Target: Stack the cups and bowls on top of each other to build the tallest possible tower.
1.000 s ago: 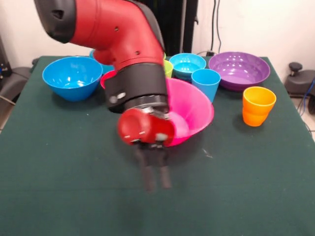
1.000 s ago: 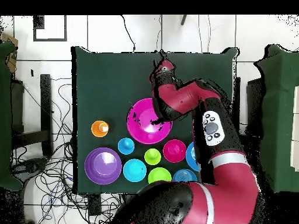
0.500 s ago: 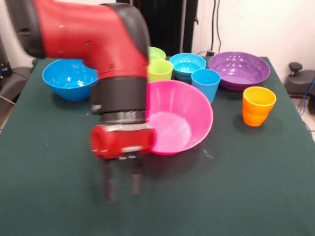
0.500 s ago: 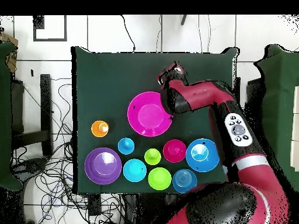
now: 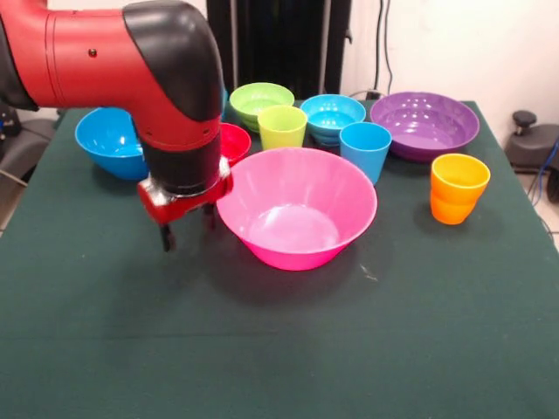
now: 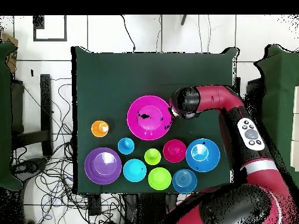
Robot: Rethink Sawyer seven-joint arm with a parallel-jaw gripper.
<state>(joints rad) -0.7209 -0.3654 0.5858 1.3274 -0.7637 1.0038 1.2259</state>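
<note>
Front view: the huge pink bowl (image 5: 297, 208) sits upright, mouth up, mid-table; half a second ago it was tilted a little. Seven bowls and three cups (image 5: 366, 148) stand singly, nothing stacked. The gripper (image 5: 187, 229), beside the pink bowl's rim, has drawn nearer it, fingers apart and empty.

No readable txt, labels, nos. or signs anywhere in either view.

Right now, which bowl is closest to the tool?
The huge pink bowl. The tool hangs right beside its rim, while the small red bowl sits just behind, and the other bowls are farther back.
</note>
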